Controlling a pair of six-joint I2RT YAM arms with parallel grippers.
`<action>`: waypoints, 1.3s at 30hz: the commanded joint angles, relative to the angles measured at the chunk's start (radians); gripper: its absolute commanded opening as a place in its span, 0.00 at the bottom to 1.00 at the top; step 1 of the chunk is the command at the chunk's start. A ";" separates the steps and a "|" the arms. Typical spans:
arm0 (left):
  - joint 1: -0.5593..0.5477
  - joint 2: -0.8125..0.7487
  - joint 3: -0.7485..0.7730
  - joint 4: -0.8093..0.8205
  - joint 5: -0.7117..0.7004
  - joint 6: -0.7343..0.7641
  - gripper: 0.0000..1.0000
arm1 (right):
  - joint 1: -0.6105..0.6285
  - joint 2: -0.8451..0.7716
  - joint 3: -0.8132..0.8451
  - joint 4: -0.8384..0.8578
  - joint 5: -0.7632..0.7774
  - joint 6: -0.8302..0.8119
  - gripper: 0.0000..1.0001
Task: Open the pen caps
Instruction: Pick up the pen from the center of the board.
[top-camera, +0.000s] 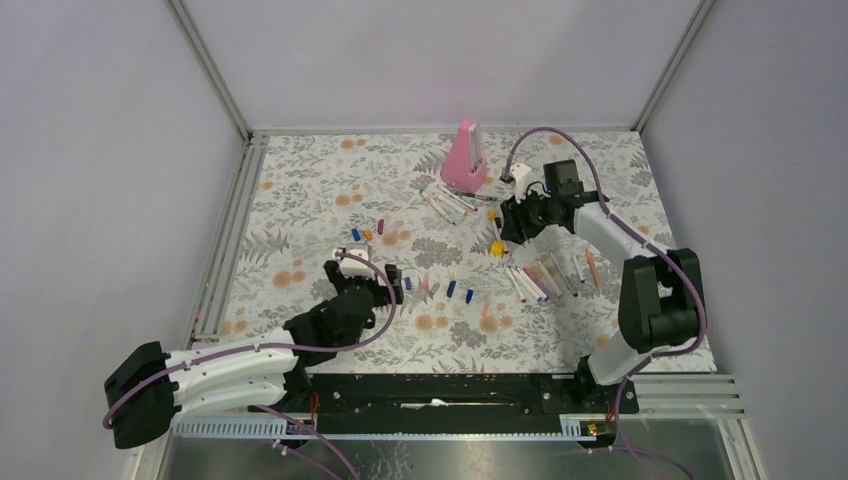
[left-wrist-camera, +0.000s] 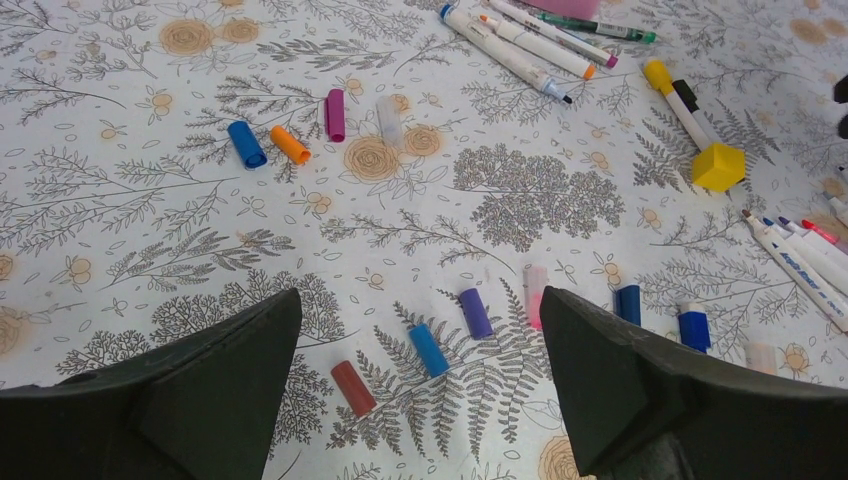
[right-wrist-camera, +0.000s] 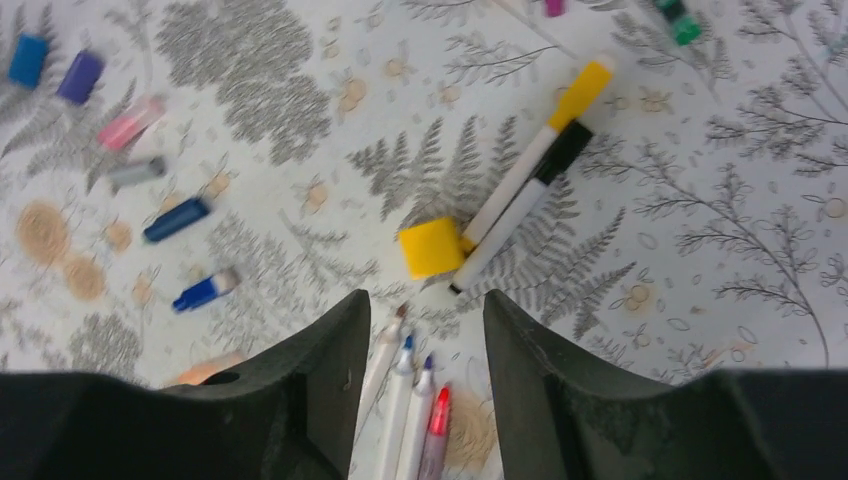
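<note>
Pen caps (left-wrist-camera: 428, 350), twelve lying loose, left jaws wide apart, right jaws parted

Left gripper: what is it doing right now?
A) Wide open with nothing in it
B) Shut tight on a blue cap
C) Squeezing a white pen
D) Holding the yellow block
A: in the left wrist view the left gripper has its fingers spread wide with nothing between them. The red cap, blue cap and purple cap just lie on the table below.
</note>
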 joint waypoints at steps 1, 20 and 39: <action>0.005 -0.011 -0.021 0.069 -0.052 -0.004 0.99 | 0.027 0.111 0.117 0.034 0.150 0.109 0.48; 0.009 -0.010 -0.041 0.103 -0.043 0.003 0.99 | 0.044 0.399 0.309 -0.002 0.248 0.159 0.39; 0.015 -0.002 -0.039 0.107 -0.033 0.006 0.99 | 0.048 0.434 0.305 -0.023 0.354 0.127 0.35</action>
